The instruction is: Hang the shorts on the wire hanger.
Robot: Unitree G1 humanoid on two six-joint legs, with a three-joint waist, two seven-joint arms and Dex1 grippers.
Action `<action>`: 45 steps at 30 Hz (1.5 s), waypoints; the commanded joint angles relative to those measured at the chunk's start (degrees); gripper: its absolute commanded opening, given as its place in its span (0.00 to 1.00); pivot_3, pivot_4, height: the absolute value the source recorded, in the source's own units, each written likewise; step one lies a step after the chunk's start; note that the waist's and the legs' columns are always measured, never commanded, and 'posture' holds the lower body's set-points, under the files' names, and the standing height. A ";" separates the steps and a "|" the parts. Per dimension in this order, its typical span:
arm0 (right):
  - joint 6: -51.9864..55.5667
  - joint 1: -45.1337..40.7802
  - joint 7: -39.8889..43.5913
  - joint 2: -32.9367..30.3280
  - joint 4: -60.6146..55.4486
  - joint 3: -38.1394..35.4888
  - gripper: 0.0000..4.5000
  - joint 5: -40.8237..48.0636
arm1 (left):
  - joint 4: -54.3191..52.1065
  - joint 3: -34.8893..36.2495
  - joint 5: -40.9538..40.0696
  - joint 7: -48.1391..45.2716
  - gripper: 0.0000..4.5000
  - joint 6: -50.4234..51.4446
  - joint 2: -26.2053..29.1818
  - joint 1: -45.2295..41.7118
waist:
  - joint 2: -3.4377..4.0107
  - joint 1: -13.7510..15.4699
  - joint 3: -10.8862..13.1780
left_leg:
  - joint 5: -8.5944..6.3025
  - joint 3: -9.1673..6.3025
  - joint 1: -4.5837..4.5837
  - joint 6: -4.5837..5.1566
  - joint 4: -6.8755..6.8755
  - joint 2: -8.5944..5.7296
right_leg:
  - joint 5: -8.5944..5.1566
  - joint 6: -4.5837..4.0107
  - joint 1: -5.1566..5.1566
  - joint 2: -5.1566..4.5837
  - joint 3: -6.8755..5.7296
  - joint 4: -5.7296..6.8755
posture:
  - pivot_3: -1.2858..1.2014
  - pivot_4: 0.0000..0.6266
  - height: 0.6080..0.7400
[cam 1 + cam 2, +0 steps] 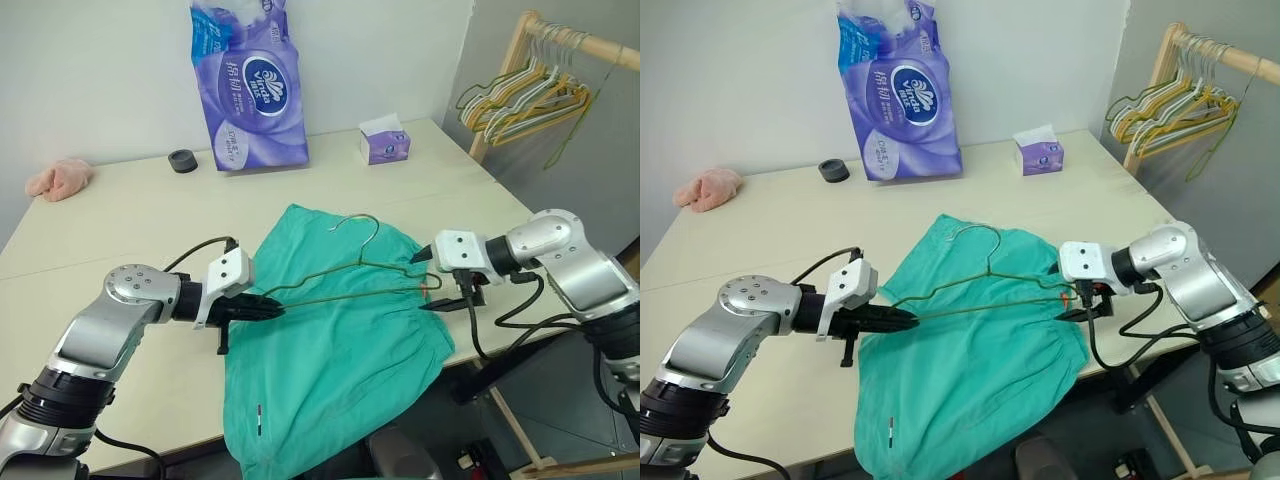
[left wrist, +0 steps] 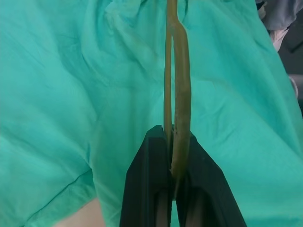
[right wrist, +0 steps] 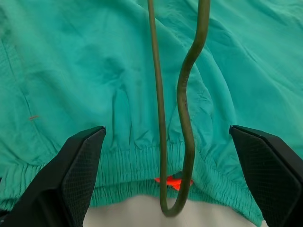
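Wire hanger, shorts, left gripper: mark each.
wire hanger (image 1: 365, 222): left eye view, hook.
shorts (image 1: 340, 370): left eye view, mid fabric.
left gripper (image 1: 275, 309): left eye view, fingertips shut on hanger's end.

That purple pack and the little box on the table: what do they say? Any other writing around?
"Vinda": logo on the purple tissue pack.
Chinese characters on the pack: too blurred to read.
Print on the small purple tissue box: too small to read.
No other writing.

We read "Vinda" in the blue oval on the purple tissue pack (image 1: 248, 85); its white Chinese characters stay unreadable to us.
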 commanded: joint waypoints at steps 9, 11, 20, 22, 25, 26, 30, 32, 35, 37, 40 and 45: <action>7.10 -2.13 0.52 2.16 -1.08 1.12 0.32 -3.51 | -2.26 0.52 0.81 0.78 0.00 -0.97 0.17 -0.41 | 0.00 0.68 0.00 | 0.00 0.00 -0.03 -0.01 0.03 0.00 | 0.01 0.00 -0.01 -0.02 -0.01 0.00 | 0.38 0.08 1.00; 7.95 -1.89 0.68 2.26 -1.50 1.23 0.16 -3.70 | -2.24 0.40 0.85 0.98 0.00 -0.94 0.05 -0.44 | 0.00 0.67 0.00 | 0.00 0.00 -0.03 -0.01 0.03 0.00 | 0.01 0.00 -0.01 -0.02 -0.02 0.00 | 0.38 0.08 1.00; 9.65 -0.22 -0.87 3.49 -2.84 1.10 0.01 -4.56 | -2.36 0.88 -0.02 2.26 0.00 0.87 -1.13 -0.69 | 0.00 0.64 0.00 | -0.01 -0.01 -0.03 -0.01 0.03 0.00 | 0.01 0.00 -0.01 -0.02 -0.03 0.01 | 0.38 0.08 1.00; 10.35 -0.11 -1.00 3.47 -2.86 0.64 0.01 -4.11 | -2.26 1.33 -0.29 2.81 0.00 1.14 -1.48 -0.51 | 0.00 0.64 0.00 | -0.01 -0.01 -0.03 -0.01 0.03 0.00 | 0.01 0.00 -0.01 -0.02 -0.03 0.01 | 0.38 0.08 1.00; 11.81 -0.06 -1.18 3.28 -2.63 -0.57 0.00 -3.19 | -0.09 3.18 -0.29 5.63 0.06 0.38 -3.57 -1.00 | 0.00 0.67 0.00 | -0.01 -0.01 -0.03 -0.01 0.03 0.00 | 0.01 0.00 -0.01 -0.02 -0.04 0.01 | 0.38 0.08 1.00; 12.30 0.00 -1.19 3.20 -2.61 -1.06 0.00 -2.91 | 0.89 3.81 -0.28 6.46 0.12 0.10 -4.38 -1.32 | 0.00 0.70 0.00 | -0.01 -0.01 -0.03 -0.01 0.04 0.00 | 0.01 0.00 -0.01 -0.02 -0.04 0.01 | 0.38 0.08 1.00; 14.35 0.40 -1.19 2.80 -2.92 -2.62 0.00 -1.81 | 2.22 5.60 0.16 8.71 0.37 -1.32 -6.21 -1.32 | -0.03 0.61 -0.01 | -0.01 -0.02 -0.04 -0.02 0.06 0.00 | 0.01 0.01 -0.01 -0.03 -0.05 0.01 | 0.38 0.08 1.00; 16.23 1.10 -1.09 1.96 -3.22 -3.92 0.00 -0.43 | 3.78 8.22 -0.59 12.06 0.50 -2.08 -8.43 -1.82 | -0.02 0.66 -0.02 | -0.01 -0.03 -0.04 -0.02 0.05 0.00 | 0.01 0.00 -0.02 -0.03 -0.06 0.01 | 0.38 0.08 1.00; 18.87 2.04 -1.40 1.27 -3.70 -5.70 0.00 1.31 | 5.24 11.32 -2.04 14.83 0.64 -1.76 -10.41 -2.52 | -0.03 0.71 -0.02 | -0.01 -0.04 -0.06 -0.02 0.08 0.00 | 0.02 0.01 -0.01 -0.05 -0.07 0.01 | 0.38 0.08 1.00; 21.12 3.07 -1.86 0.51 -4.34 -7.14 0.00 2.75 | 5.85 13.57 -3.99 15.63 0.64 -0.10 -10.85 -2.82 | -0.04 0.71 -0.03 | -0.01 -0.05 -0.08 -0.02 0.08 -0.01 | 0.02 0.02 -0.01 -0.05 -0.09 0.01 | 0.38 0.08 1.00; 25.66 8.35 -2.44 -2.85 -6.55 -12.09 0.00 5.91 | 7.14 17.55 -6.98 15.44 0.64 2.04 -9.31 -2.54 | -0.04 0.73 -0.02 | -0.01 -0.07 -0.10 -0.02 0.07 -0.01 | 0.02 0.02 -0.03 -0.05 -0.12 0.01 | 0.38 0.08 1.00; 32.40 18.80 -5.30 -7.15 -11.81 -20.82 0.00 10.81 | 5.67 17.18 -9.26 11.07 0.64 4.03 -6.12 -0.76 | -0.04 0.84 -0.02 | -0.02 -0.04 -0.09 -0.03 0.07 -0.02 | -0.01 0.05 0.00 -0.05 -0.09 0.01 | 0.38 0.09 1.00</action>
